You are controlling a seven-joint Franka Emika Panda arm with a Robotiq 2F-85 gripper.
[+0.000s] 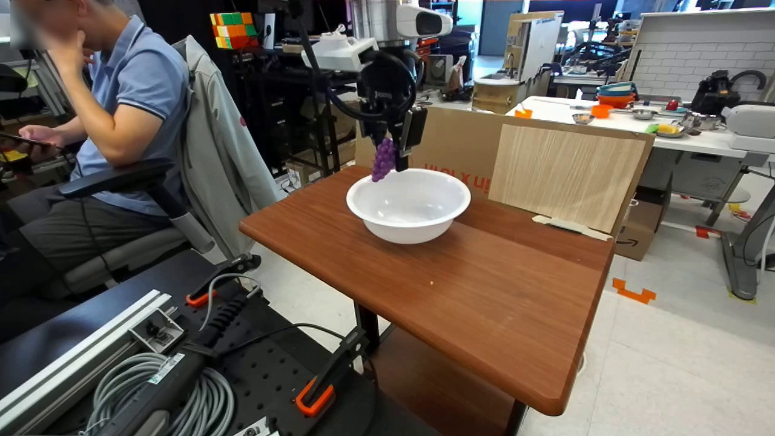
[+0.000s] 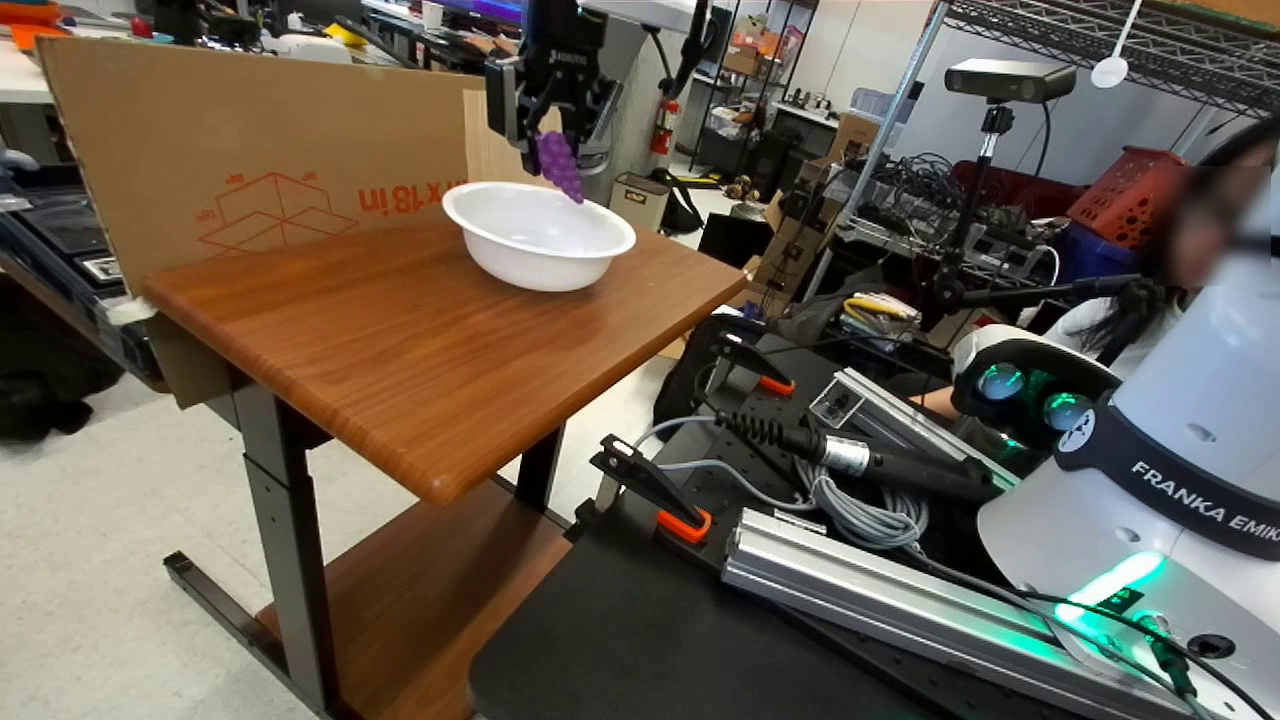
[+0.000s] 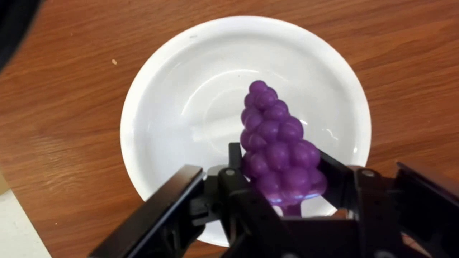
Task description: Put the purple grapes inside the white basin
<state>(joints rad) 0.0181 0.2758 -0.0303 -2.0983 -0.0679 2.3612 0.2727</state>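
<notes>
The purple grapes [image 3: 278, 150] are a knobbly purple cluster held between the black fingers of my gripper [image 3: 281, 159]. The gripper is shut on them near the stem end, and the narrow tip points out past the fingers. The white basin [image 1: 405, 233] is a wide, round, glossy bowl standing upright on the table; it also shows in an exterior view [image 2: 535, 270]. In the wrist view the grapes hang over its inside. In both exterior views the grapes [image 1: 384, 159] [image 2: 560, 166] are tilted, with their lower tip close to rim height. The basin's visible inside holds nothing.
The brown table [image 1: 484, 290] bears the basin near one end. A cardboard panel [image 2: 300, 150] stands upright along one edge of the table. A black bench [image 2: 620, 600] with cables, clamps and an aluminium rail is close to the table. A person [image 1: 133, 97] sits nearby.
</notes>
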